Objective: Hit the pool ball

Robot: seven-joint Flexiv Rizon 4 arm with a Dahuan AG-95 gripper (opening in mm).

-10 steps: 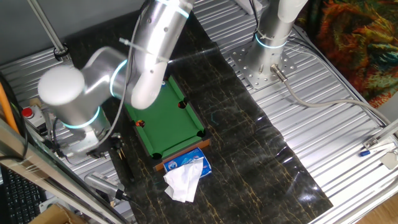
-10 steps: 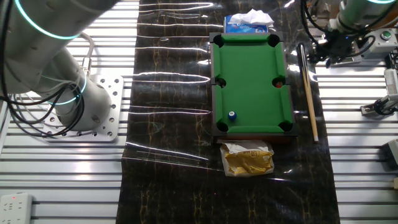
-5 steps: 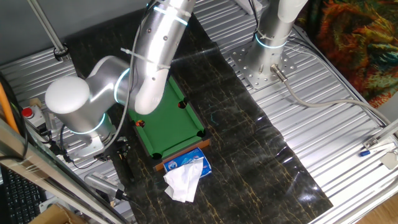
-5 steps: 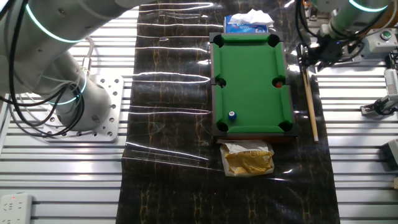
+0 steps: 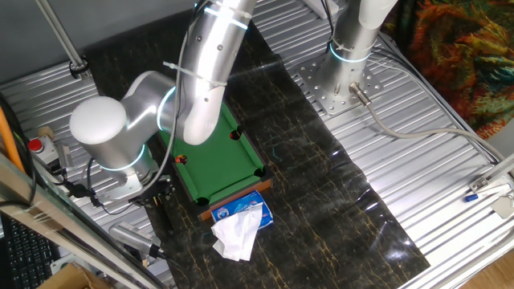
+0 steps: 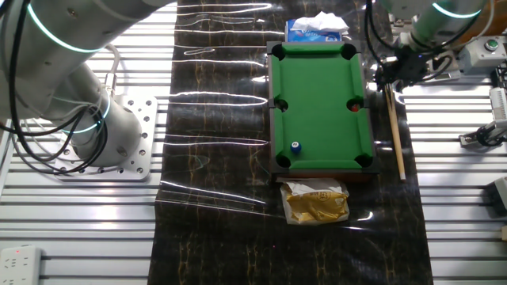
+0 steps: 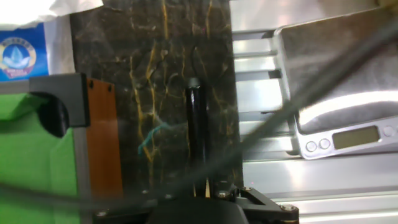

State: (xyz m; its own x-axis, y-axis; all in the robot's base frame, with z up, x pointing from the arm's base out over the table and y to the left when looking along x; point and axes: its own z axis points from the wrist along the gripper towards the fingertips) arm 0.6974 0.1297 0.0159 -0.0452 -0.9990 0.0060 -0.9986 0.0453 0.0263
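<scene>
The gripper (image 6: 394, 73) is hanging over the dark end of the cue stick (image 6: 394, 127), which is lying on the desk (image 6: 214, 158) beside the little pool table (image 6: 321, 103). I cannot tell if the gripper is open or closed. The blue pool ball (image 6: 295, 147) is sitting on the green felt near a corner pocket.

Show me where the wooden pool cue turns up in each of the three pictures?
One fixed view: only its dark butt end shows, lower left by the arm's base.
The other fixed view: the cue lies right of the pool table, parallel to its long side.
Hand view: the dark butt runs up the middle.
Shared landmark: the blue tissue pack.
</scene>
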